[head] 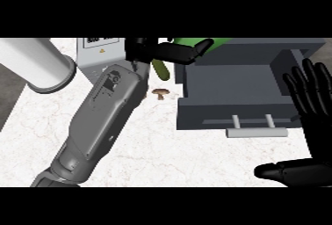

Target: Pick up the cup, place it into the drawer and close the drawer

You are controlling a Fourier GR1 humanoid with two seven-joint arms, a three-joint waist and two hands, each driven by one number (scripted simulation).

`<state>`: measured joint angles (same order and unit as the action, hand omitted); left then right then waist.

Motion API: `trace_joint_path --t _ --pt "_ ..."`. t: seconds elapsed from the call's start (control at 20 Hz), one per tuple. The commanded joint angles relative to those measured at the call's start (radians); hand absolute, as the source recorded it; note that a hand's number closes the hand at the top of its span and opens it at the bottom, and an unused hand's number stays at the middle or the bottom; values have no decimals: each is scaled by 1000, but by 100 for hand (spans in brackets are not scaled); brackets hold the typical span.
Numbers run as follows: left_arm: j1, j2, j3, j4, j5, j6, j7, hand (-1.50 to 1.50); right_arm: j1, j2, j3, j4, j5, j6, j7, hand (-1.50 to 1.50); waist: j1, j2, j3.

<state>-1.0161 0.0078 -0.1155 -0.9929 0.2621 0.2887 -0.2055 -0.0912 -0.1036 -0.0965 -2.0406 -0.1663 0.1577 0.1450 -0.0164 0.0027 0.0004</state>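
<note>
While drawer (240, 83) gapes, mushroom (160, 92) beside, cylinder (35, 63) left.

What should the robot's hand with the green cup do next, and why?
Probably carry it a little to the right and lower it. The left hand is curled round the green cup just beyond the open drawer, whose inside looks bare. The right hand rests open beside the drawer.

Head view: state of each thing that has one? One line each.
Drawer: pulled open, nothing visible inside.
Green cup: held off the counter at the drawer's back left corner, mostly hidden.
Left hand: shut on the green cup.
Right hand: open, fingers up, resting at the right edge.
Mushroom: lying on the counter, untouched.
</note>
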Motion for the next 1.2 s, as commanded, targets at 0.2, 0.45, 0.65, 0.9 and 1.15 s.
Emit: trace_joint_path --t 0.2,0.45,0.65,0.9,1.15 --pt "-130 -8 -48 227 94 67 -64 150 -31 -5 -25 54 -15 11 -35 -150 -9 3 0" --pt "-190 -8 -129 332 175 114 -100 150 -35 12 17 32 8 -4 -5 -150 -18 4 0" --pt "-189 -8 -201 431 241 116 -149 150 -1 10 26 -26 9 1 5 -150 -39 7 0" --pt "-243 -8 -289 498 283 124 -146 150 -49 9 18 50 -4 14 -23 -150 -45 10 1" --pt "-296 -8 -350 555 329 139 -138 150 -46 1 11 78 -2 37 -66 -150 -69 17 1"
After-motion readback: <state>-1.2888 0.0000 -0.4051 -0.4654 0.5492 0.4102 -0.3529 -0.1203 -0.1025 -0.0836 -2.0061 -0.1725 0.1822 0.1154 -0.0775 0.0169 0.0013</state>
